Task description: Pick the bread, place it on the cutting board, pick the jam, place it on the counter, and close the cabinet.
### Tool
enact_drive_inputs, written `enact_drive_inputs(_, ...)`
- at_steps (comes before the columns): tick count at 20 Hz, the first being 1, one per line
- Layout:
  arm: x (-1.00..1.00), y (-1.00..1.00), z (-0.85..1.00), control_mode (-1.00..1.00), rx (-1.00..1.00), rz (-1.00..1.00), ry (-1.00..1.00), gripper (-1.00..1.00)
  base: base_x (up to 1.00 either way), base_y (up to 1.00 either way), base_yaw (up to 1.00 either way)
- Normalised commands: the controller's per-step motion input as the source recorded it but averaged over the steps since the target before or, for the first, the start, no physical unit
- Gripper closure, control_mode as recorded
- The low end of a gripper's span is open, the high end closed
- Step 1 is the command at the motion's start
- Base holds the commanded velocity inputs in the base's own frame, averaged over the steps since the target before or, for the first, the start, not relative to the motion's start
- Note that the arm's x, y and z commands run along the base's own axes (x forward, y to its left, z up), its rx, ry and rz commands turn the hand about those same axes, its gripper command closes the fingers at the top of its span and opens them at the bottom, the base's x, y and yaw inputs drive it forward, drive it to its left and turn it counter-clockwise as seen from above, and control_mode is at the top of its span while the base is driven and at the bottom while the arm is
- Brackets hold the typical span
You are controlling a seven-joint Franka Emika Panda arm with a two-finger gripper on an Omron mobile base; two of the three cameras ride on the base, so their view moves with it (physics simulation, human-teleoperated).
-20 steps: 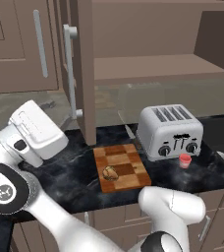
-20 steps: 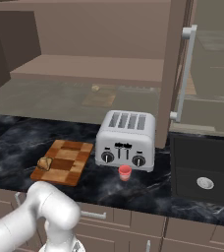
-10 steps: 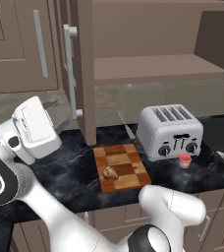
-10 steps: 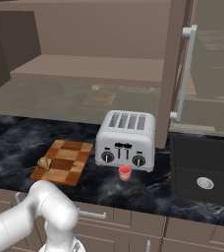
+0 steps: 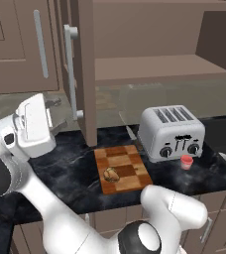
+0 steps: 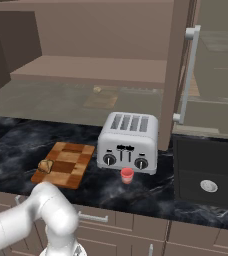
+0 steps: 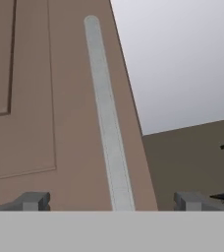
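Spread wide and holding nothing, the gripper (image 7: 109,201) faces the cabinet door (image 7: 50,98), its upright bar handle (image 7: 106,118) running lengthwise between the fingertips

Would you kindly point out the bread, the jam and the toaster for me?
bread (image 5: 111,174), left base view, middle of its top.
jam (image 6: 127,175), right base view, middle of the jar's side.
toaster (image 6: 127,146), right base view, upper front face.
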Motion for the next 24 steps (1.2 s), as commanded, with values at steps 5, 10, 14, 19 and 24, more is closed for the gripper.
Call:
enact_drive_inputs(5,0.01,-0.01,0.00,-1.00,0.01,-0.07,-0.01,-1.00,0.00,0.00,0.00)
enact_drive_inputs(10,0.02,-0.13,0.00,-1.00,0.00,0.00,0.00,-1.00,0.00,0.00,0.00)
enact_drive_inputs(14,0.03,-0.30,0.00,-1.00,0.00,0.00,0.00,-1.00,0.00,0.00,0.00)
enact_drive_inputs(19,0.00,-0.27,0.00,-1.00,0.00,0.00,0.00,-1.00,0.00,0.00,0.00)
enact_drive_inputs(24,0.00,-0.22,0.00,-1.00,0.00,0.00,0.00,-1.00,0.00,0.00,0.00)
